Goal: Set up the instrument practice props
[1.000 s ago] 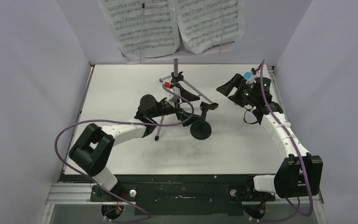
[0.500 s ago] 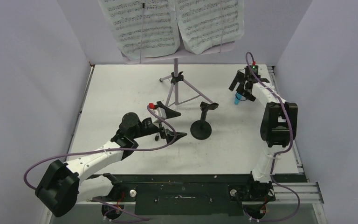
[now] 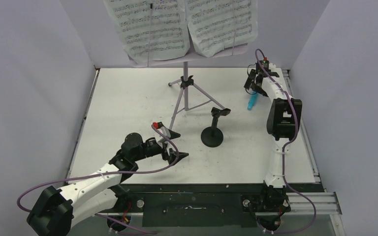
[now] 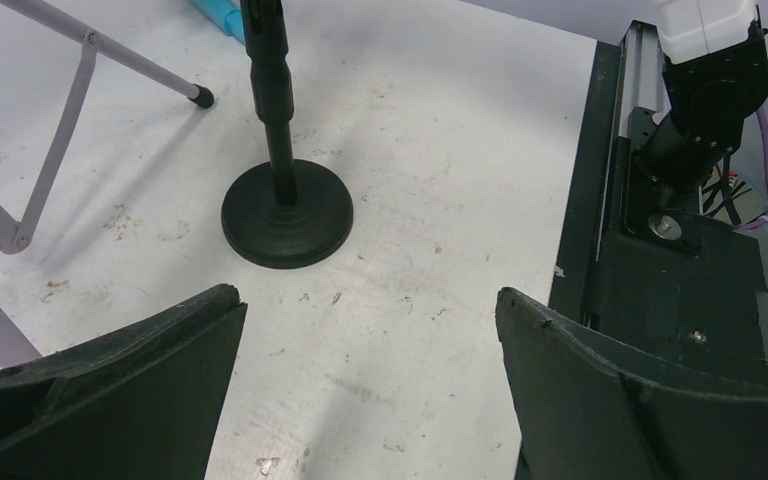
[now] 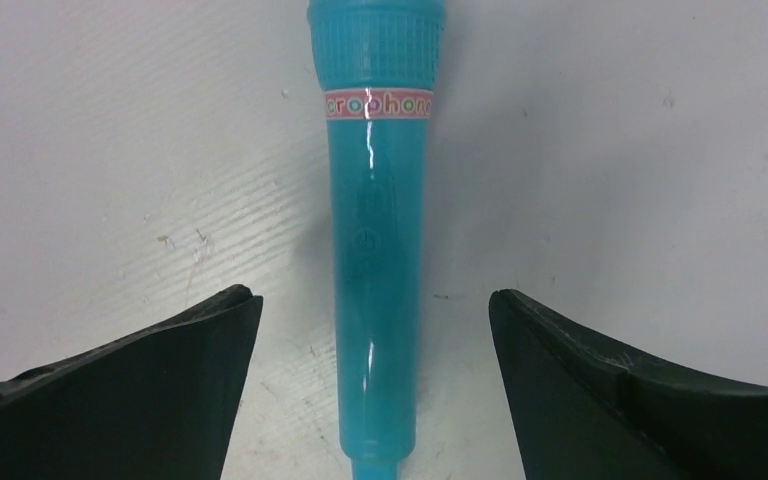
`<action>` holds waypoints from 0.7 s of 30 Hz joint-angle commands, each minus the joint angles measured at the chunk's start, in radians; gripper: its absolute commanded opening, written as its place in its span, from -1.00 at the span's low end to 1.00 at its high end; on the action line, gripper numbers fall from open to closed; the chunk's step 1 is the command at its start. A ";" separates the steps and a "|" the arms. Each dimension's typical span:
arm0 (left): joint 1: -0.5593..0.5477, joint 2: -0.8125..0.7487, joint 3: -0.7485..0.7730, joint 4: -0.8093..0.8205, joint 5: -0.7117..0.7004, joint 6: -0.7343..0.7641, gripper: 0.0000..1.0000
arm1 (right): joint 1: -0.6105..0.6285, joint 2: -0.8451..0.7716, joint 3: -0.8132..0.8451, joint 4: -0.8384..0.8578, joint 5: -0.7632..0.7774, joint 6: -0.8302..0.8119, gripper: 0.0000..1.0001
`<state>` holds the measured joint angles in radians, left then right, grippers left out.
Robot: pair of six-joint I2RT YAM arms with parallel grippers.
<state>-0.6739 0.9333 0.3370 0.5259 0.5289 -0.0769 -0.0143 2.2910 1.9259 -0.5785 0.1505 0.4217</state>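
On the scuffed, pale-walled table (image 3: 128, 98), the microphone (image 5: 375, 250) is flanked by the spread, empty fingers (image 5: 160, 370) of the right gripper (image 5: 372, 296); the left gripper (image 4: 368, 295), likewise spread, is pulled back farther from the mic stand (image 4: 285, 210).

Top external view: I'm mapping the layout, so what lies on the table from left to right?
Left arm → mic stand → microphone. The music stand spans several of these, so it is left out.
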 commanded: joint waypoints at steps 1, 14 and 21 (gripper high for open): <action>-0.007 -0.035 0.013 -0.002 -0.026 -0.013 0.93 | -0.014 0.080 0.121 -0.049 0.013 -0.017 0.66; -0.019 -0.043 -0.008 0.018 -0.016 -0.037 0.93 | -0.065 0.158 0.224 -0.005 -0.116 -0.008 0.23; -0.023 -0.047 -0.003 0.021 -0.019 -0.043 0.93 | -0.073 0.188 0.240 -0.014 -0.142 -0.006 -0.10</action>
<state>-0.6922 0.9058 0.3298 0.5117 0.5087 -0.1047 -0.0856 2.4565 2.1300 -0.6014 0.0360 0.4110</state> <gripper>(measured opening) 0.965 0.530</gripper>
